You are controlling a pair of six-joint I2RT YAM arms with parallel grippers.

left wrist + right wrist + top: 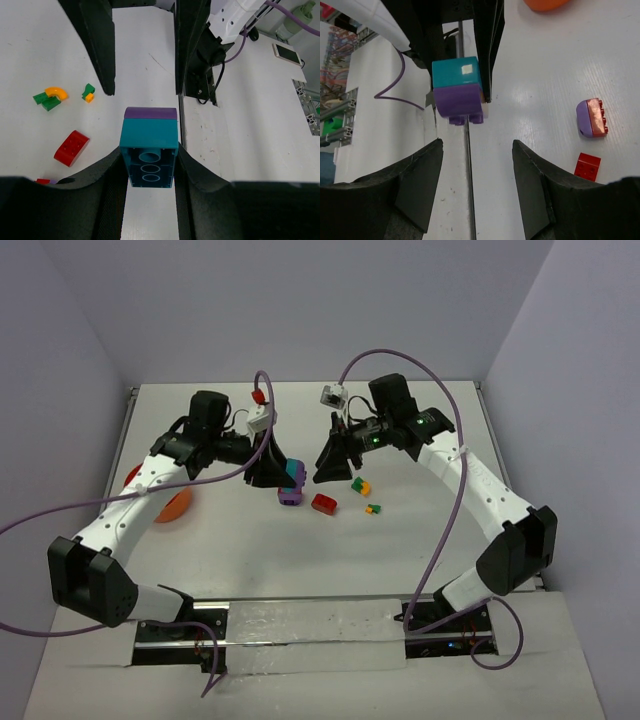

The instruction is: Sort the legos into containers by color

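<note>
Clamping the teal-and-purple lego stack (149, 131), the left tool (150, 162) faces the right tool (477, 150), which is partly open.

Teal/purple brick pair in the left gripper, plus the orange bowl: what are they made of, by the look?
Teal brick and purple brick: likely rigid moulded plastic, smooth with a slight sheen. The teal one's hollow underside with round tubes shows. Orange bowl: probably plastic too, going by its even saturated colour, but it is largely hidden, so uncertain.
</note>
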